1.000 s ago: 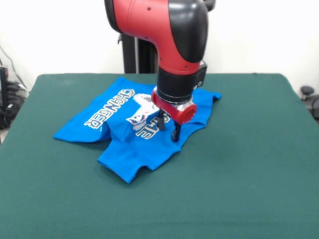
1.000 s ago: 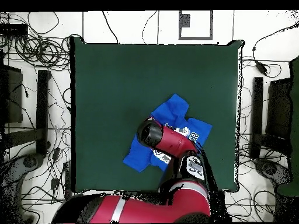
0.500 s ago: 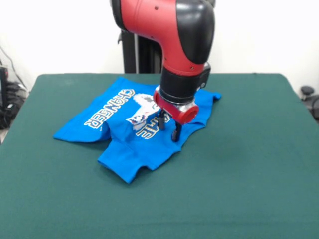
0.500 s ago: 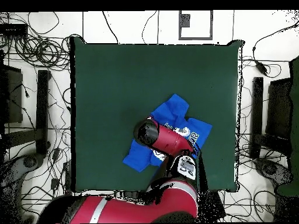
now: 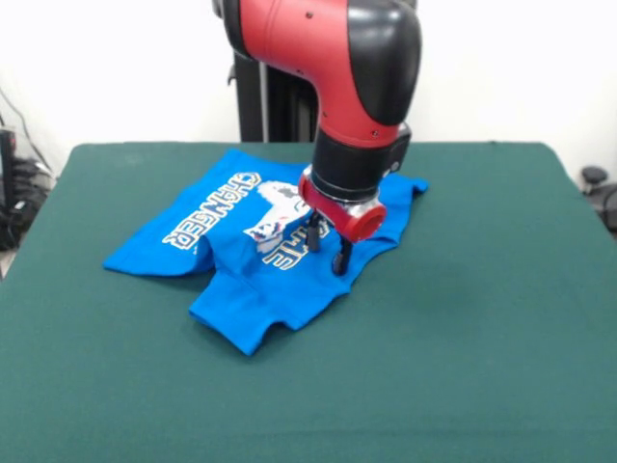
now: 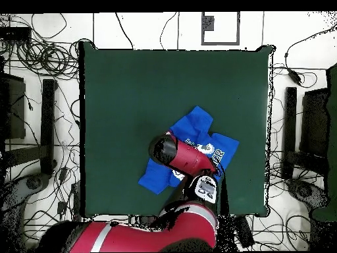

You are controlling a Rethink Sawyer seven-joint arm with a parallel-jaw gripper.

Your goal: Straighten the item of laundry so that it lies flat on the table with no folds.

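The dark green counter (image 5: 482,318) fills most of the front view, its cloth-like top bare around the laundry. The red and black arm (image 5: 337,68) comes down from above over the shirt; in the overhead view it covers the shirt's middle. The blue T-shirt (image 5: 241,299) lies crumpled near the counter's far side, toward the robot, with a folded flap reaching toward the camera and white lettering on the left part. The end effector (image 5: 327,253) rests on the shirt, its two dark fingers (image 5: 313,237) wide open, gripping nothing
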